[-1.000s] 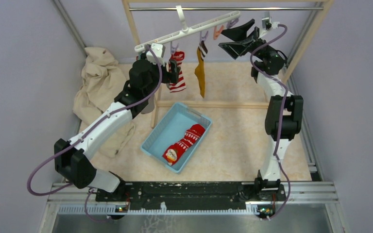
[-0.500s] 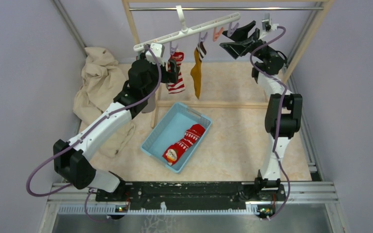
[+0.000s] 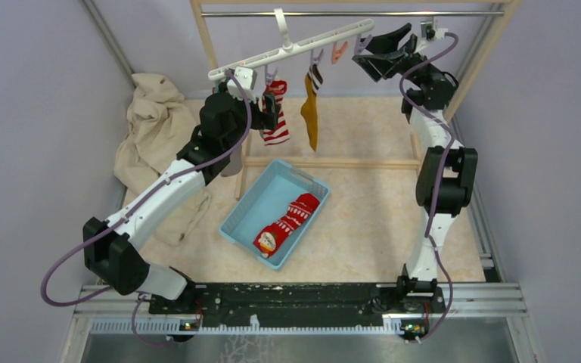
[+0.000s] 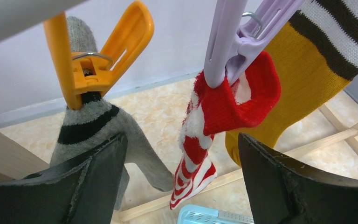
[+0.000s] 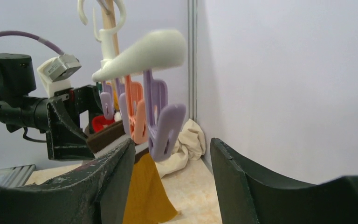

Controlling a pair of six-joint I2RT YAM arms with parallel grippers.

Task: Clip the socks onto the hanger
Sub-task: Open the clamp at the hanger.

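Up beside the hanger [image 3: 295,47], the right tool [image 3: 368,57] gapes.

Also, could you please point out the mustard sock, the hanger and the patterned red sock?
mustard sock [image 3: 311,113], top view, yellow middle.
hanger [image 3: 302,45], top view, white bar.
patterned red sock [image 3: 287,221], top view, middle band.
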